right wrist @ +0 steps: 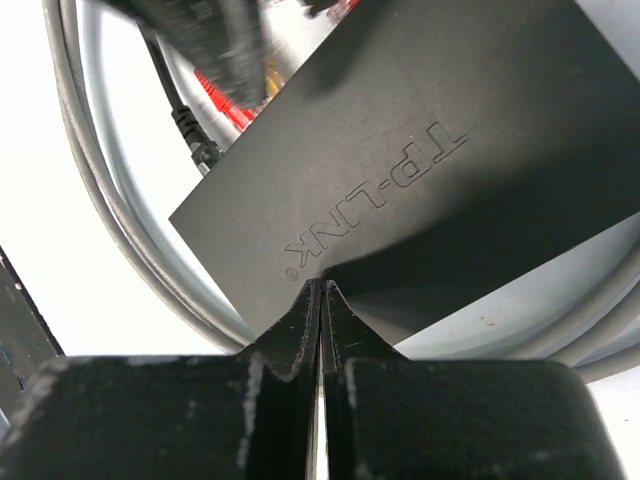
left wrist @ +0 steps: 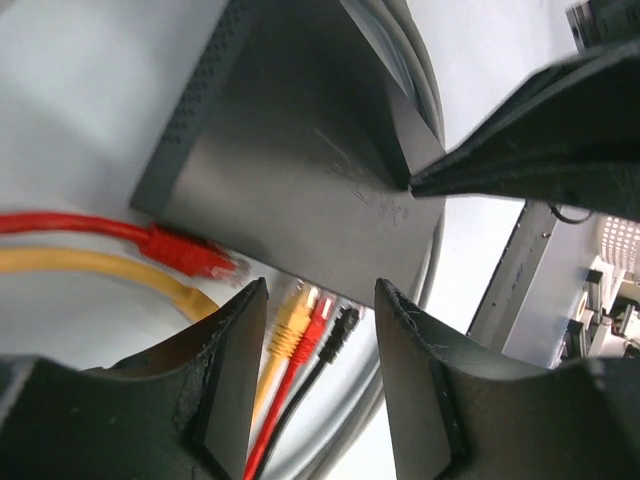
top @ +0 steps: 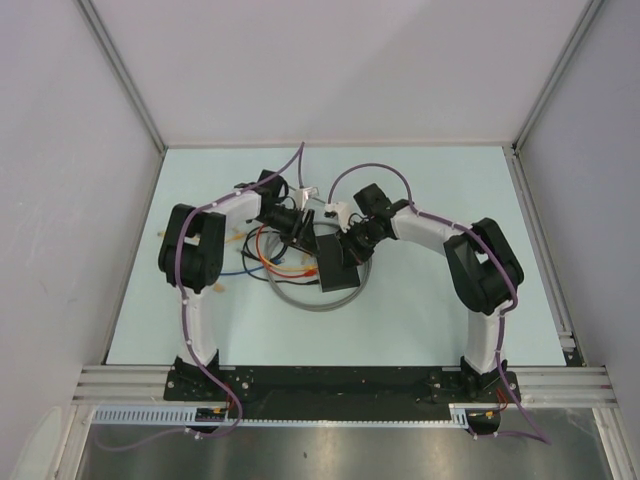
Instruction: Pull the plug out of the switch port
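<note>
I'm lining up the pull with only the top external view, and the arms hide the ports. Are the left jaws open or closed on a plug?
Observer: Open. The left wrist view shows the left gripper with its jaws apart and nothing between them.
Operator: What is straight ahead of it?
Observer: Three plugs sit side by side at the edge of the switch: a yellow plug, a red plug and a black plug.
Operator: And the right gripper?
Observer: Shut. In the right wrist view the right gripper has its tip on the switch's top, near the edge, just below the TP-LINK lettering.
</note>
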`<state>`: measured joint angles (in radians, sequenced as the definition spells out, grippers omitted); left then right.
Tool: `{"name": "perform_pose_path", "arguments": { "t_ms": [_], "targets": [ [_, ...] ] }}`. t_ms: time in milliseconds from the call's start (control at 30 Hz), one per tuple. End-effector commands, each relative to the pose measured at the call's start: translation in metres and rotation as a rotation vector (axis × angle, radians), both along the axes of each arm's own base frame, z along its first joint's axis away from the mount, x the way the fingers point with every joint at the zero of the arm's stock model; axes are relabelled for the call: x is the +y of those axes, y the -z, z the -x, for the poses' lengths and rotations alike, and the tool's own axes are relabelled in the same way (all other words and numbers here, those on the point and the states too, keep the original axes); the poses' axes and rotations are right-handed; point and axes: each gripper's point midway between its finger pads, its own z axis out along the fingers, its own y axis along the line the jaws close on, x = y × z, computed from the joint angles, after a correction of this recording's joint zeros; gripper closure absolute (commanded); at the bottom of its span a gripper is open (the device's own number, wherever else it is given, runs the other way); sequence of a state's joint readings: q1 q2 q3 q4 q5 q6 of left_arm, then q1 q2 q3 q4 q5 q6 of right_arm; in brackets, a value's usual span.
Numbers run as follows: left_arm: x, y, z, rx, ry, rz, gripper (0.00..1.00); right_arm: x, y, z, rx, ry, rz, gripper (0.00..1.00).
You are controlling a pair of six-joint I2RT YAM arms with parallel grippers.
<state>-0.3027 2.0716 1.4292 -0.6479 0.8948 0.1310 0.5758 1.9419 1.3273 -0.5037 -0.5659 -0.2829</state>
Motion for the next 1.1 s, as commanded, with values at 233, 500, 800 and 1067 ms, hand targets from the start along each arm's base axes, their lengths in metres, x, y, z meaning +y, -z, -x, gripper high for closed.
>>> {"name": "perform_pose_path", "arguments": {
  "t_ms": [233, 500, 800, 1067],
  "targets": [
    [0.004, 0.014, 0.001, 0.006, 0.047, -0.014, 0.55, -0.022, 0.03, 0.017, 0.031, 0.003, 0.092, 1.0],
    [0.007, 0.024, 0.021, 0.072, 0.078, -0.001, 0.59, -0.019, 0.036, 0.018, 0.028, -0.005, 0.098, 1.0],
    [0.007, 0.034, 0.027, 0.115, 0.095, 0.005, 0.6, -0.017, 0.038, 0.018, 0.024, -0.01, 0.101, 1.0],
    [0.002, 0.036, 0.017, 0.142, 0.075, 0.012, 0.62, -0.015, 0.037, 0.018, 0.011, -0.014, 0.101, 1.0]
  ]
}}
